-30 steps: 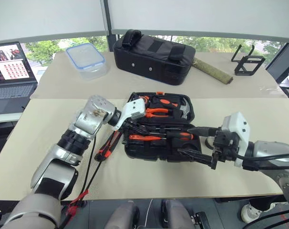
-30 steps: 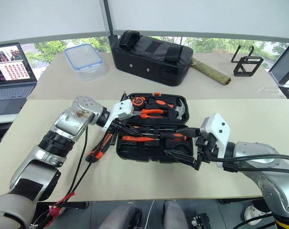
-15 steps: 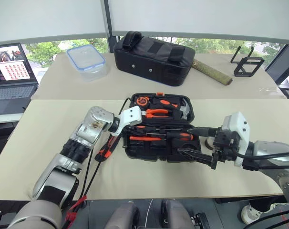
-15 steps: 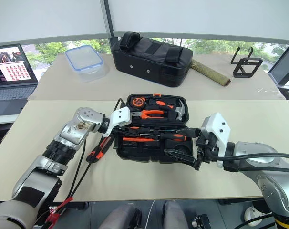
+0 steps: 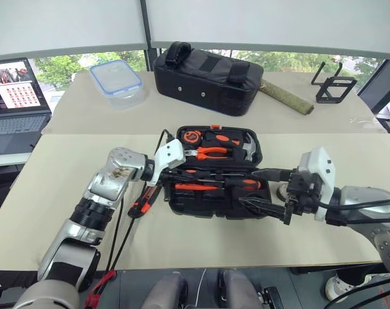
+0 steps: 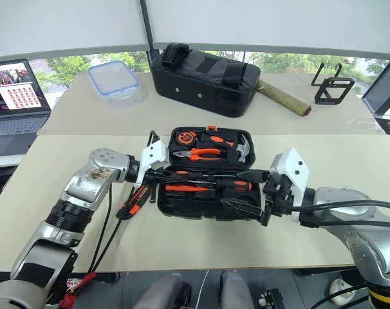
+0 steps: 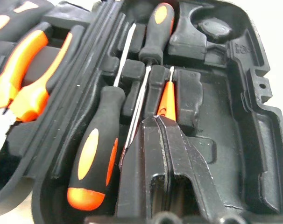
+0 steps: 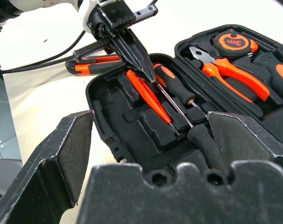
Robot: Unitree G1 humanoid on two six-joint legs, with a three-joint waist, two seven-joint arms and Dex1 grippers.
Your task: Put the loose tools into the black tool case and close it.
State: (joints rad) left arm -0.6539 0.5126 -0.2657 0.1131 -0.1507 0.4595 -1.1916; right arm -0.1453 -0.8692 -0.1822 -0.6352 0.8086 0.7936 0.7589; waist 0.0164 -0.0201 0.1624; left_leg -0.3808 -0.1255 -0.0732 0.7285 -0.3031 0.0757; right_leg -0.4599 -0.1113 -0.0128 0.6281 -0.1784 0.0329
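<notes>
Beige table (image 5: pixel 66 212) by a window. Open case (image 5: pixel 246 209) at centre holds two black-orange screwdrivers (image 7: pixel 97 149) and one red screwdriver (image 8: pixel 146 95). One knife (image 5: pixel 143 199) lies outside its left edge, long axis toward the robot, just beside the clenched left gripper (image 8: pixel 132 56); right gripper (image 5: pixel 259 190) released.

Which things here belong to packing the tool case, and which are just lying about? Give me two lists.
For the job: black tool case, open; red screwdriver and two black-and-orange screwdrivers in its slots; utility knife on the table beside it.

Lying about: black fabric bag, blue-lidded plastic box, laptop, green roll, black wire bracket.
</notes>
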